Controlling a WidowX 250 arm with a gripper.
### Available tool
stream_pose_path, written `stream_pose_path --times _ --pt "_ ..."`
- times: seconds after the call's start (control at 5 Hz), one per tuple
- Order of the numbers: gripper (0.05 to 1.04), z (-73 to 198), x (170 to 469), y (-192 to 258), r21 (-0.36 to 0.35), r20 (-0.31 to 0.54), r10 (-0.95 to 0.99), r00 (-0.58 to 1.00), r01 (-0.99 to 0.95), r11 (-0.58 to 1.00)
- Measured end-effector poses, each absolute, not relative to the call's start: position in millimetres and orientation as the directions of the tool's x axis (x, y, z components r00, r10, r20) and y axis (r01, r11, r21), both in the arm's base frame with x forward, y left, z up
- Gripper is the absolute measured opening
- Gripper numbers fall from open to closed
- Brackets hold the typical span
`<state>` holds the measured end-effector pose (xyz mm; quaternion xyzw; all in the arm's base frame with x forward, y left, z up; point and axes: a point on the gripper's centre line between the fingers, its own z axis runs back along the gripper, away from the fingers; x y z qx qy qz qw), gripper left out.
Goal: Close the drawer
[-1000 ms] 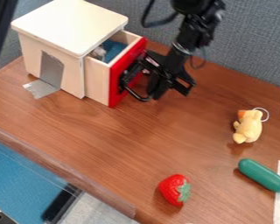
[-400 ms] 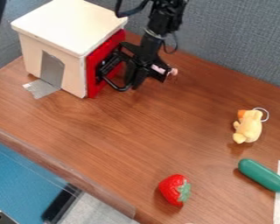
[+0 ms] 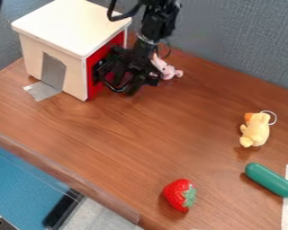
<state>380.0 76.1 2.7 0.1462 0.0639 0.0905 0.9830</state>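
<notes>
Camera view: beside the pincer (image 3: 108, 80), the drawer (image 3: 93, 91) is judged fully shut, only withdrawal being left; whether the pincer is open cannot be determined.

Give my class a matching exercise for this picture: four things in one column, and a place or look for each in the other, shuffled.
Things
1. drawer front
2. strawberry
3. pink toy
4. yellow toy

Places and looks
A. just above the green toy in the picture
B. red with green leaves
C. partly behind the robot arm
D. against the cream box

Pairs: 1-D, 2-B, 3-C, 4-A
</notes>
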Motion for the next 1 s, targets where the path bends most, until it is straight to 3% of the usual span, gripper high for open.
stream_pose_path --times 0.2,0.4,0.8,1.0 --pt "0.939 29.1 389.2 52.0 0.332 -0.019 0.115 0.993 -0.102 0.938" --pt "1.004 55.2 398.9 12.0 0.32 0.067 0.012 0.998 -0.033 0.947" --pt "1.001 78.6 401.3 -11.1 0.263 0.134 -0.017 0.991 -0.019 0.965" --pt "1.001 95.1 397.1 -4.4 0.13 0.178 0.072 0.981 -0.097 0.987"
